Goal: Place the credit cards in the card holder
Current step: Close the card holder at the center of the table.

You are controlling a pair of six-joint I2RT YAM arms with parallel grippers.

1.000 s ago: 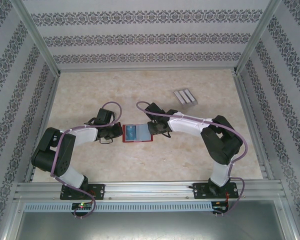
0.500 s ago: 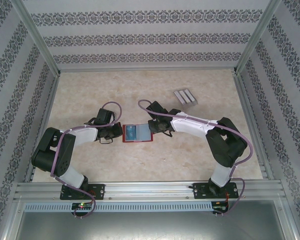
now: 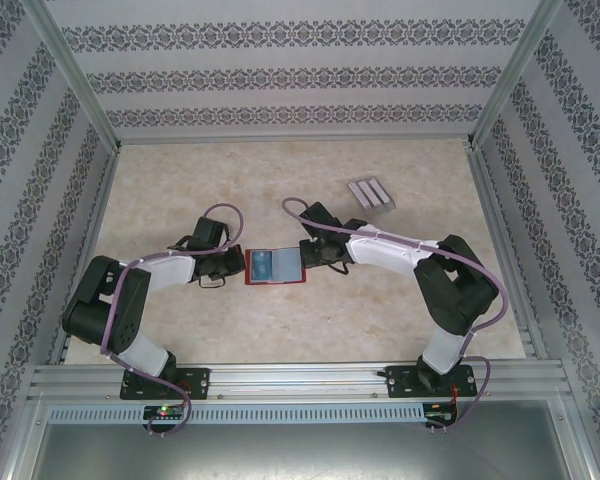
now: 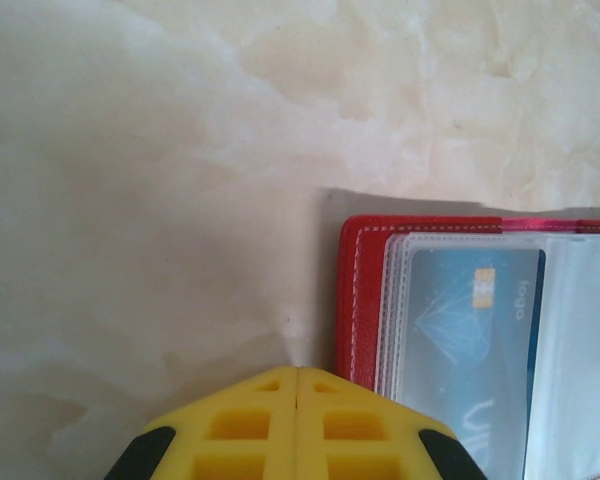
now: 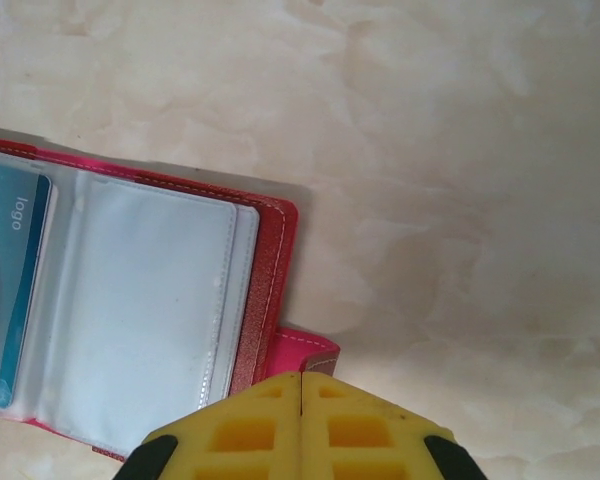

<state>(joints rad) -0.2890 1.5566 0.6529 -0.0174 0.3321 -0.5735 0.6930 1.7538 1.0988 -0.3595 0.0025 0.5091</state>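
The red booklet-style card holder (image 3: 275, 267) lies open on the marbled tabletop (image 3: 230, 180) between the arms, with left fingers (image 4: 242, 430) and right fingers (image 5: 242, 435) pressed shut at its edges. A light-grey slotted rack lies well apart — a blue credit card is already pocketed.

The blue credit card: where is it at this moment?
In the top external view the blue credit card lies in the open card holder.
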